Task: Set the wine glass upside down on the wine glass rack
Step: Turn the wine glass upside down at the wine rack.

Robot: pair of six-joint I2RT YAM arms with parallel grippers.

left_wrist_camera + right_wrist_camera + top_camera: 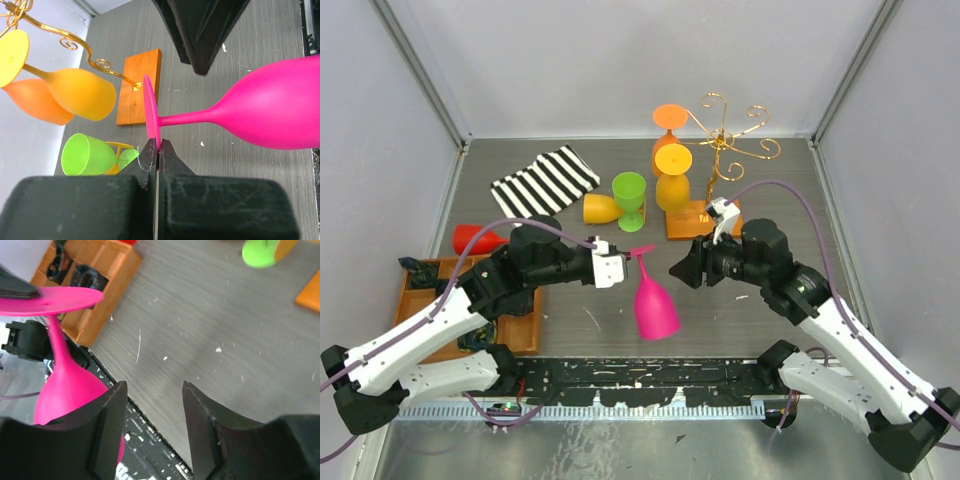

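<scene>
A pink wine glass [656, 308] hangs upside down above the table, bowl down and foot up. My left gripper [628, 256] is shut on the rim of its flat foot; in the left wrist view the fingertips [150, 152] pinch the pink disc [151, 112]. Just right of the glass, my right gripper [678, 270] is open and holds nothing. Its view shows the pink glass [65, 390] beside its left finger. The wine glass rack [720, 135] stands at the back right on a wooden base [692, 222]. Two orange glasses [672, 180] hang from it.
A green glass [630, 195] stands and a yellow one [600, 208] lies near the rack base. A striped cloth [545, 182] is at the back left, a red cup [475, 238] lies at left, and a compartmented wooden tray [520, 325] sits under the left arm.
</scene>
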